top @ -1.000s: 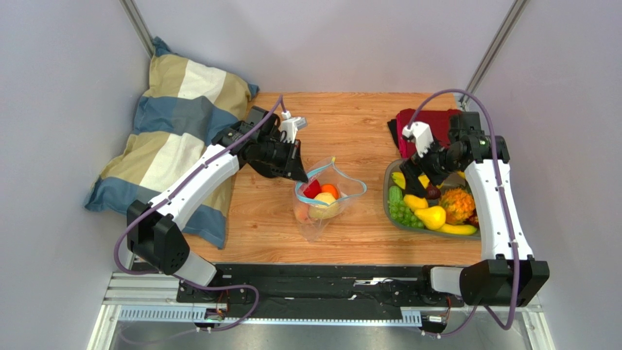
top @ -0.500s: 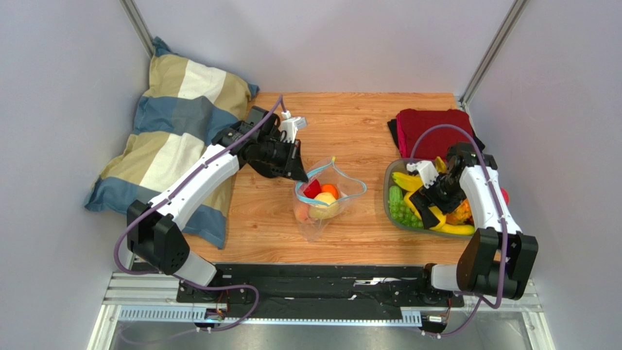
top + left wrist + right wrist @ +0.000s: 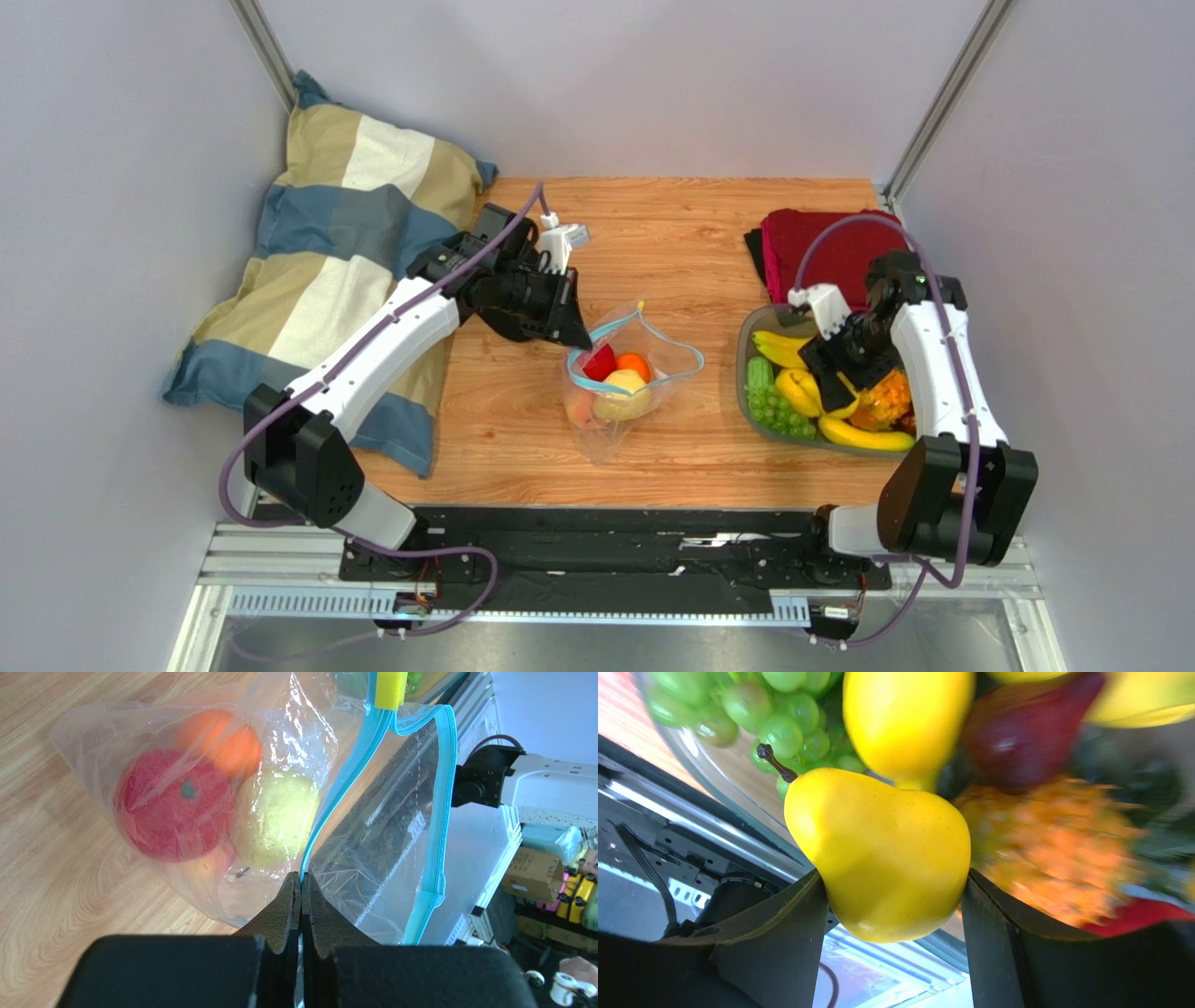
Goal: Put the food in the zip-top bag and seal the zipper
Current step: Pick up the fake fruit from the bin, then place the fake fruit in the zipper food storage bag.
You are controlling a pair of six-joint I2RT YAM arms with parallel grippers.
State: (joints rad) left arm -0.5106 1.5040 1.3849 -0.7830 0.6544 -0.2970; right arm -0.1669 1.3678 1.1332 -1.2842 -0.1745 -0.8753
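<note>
**Pear in the right fingers, bag mouth held open well to its left**

**Top view.** The clear crinkly zip-top bag lies mid-bench on the wooden bench. It is well apart from the grey tray of food on the right. The left fingers meet the bag's far-left rim, and the mouth stands open as a loop. The right fingers are down in the tray at a smooth yellow pear, so the right arm is the nearer one to the food. From there the bag mouth lies to the left, across bare bench. Whether the pear is clear of the tray cannot be told here.

**Left wrist.** The left fingers are pressed together on the bag's rim, right at the light-blue zipper strip. The strip splits above them into two open runs. A red round fruit, an orange and a pale yellow-green fruit sit inside. The far part of the mouth is cut off by the frame.

**Right wrist.** The right fingers are clamped on the yellow pear at its broad belly, one pad against each flank. Its long axis runs away from the wrist, stem slanting up-left towards green grapes. The orange mass on the right is too blurred to name.
</note>
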